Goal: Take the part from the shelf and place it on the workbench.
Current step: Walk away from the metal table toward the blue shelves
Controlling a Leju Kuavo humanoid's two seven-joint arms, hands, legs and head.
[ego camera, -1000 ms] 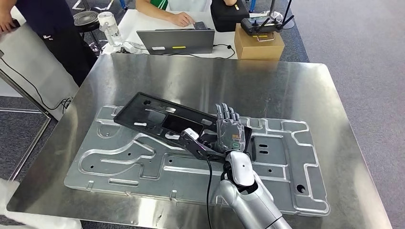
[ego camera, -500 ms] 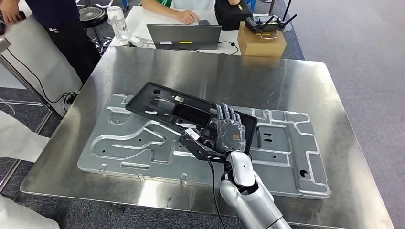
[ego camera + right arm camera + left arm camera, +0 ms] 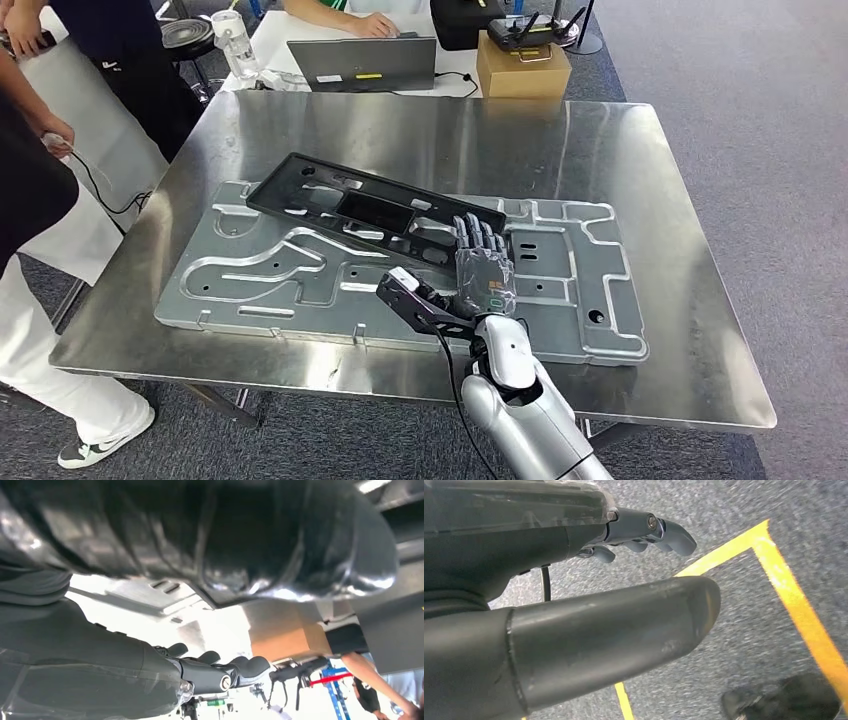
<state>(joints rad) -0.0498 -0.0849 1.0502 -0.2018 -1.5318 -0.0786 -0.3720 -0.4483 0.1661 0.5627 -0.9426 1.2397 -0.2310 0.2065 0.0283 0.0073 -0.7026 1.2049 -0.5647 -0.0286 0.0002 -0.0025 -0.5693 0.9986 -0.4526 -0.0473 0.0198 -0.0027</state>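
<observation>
The black part, a long flat frame with cut-outs, lies on the pressed silver plate on the steel workbench. My right hand hovers at the part's right end with its fingers straight over that end and its thumb out to the side. In the right wrist view nothing sits between the thumb and fingers. I cannot tell whether the fingertips touch the part. My left hand hangs over grey carpet and holds nothing.
A person stands close at the bench's left side. Behind the bench's far edge are a laptop, a cardboard box and a bottle. Yellow tape marks the floor under my left hand.
The camera has shifted. The part's right end has come out of my right hand and now lies flat on the plate. A person has stepped in at the left.
</observation>
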